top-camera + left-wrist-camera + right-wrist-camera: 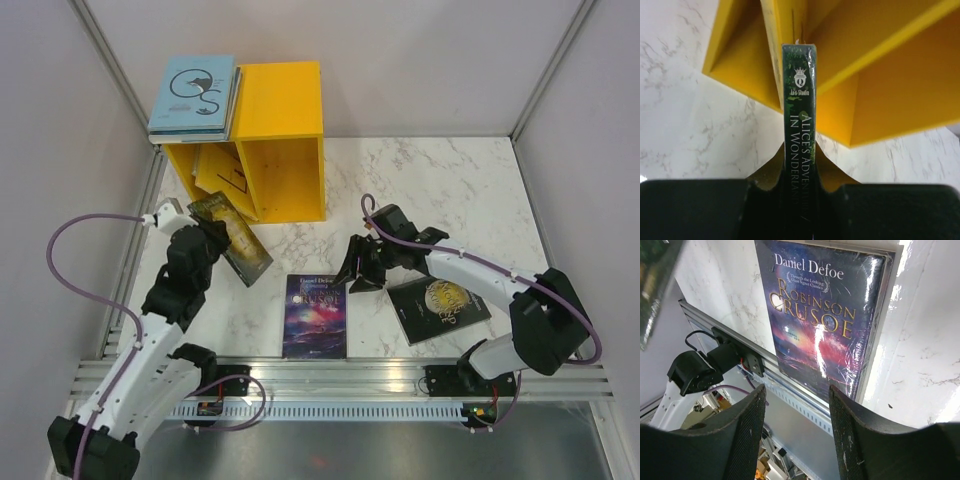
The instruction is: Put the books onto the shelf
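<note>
At upper left, the yellow shelf [285, 110] holds one yellow book [218, 172], with a light blue stack [195, 95] on top. Left tool [205, 232] clamps the Alice book [800, 125] before the divider [243, 178]. Right tool [797, 400] hangs parted and empty over Robinson Crusoe [316, 315]; a black-and-gold book [440, 308] also lies on the desk [400, 190].

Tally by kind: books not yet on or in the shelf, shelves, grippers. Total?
Books off the shelf: 3 (Alice book in the left gripper, Robinson Crusoe, black-and-gold book)
Shelves: 1
Grippers: 2 (left, plus right gripper)
Total: 6
</note>
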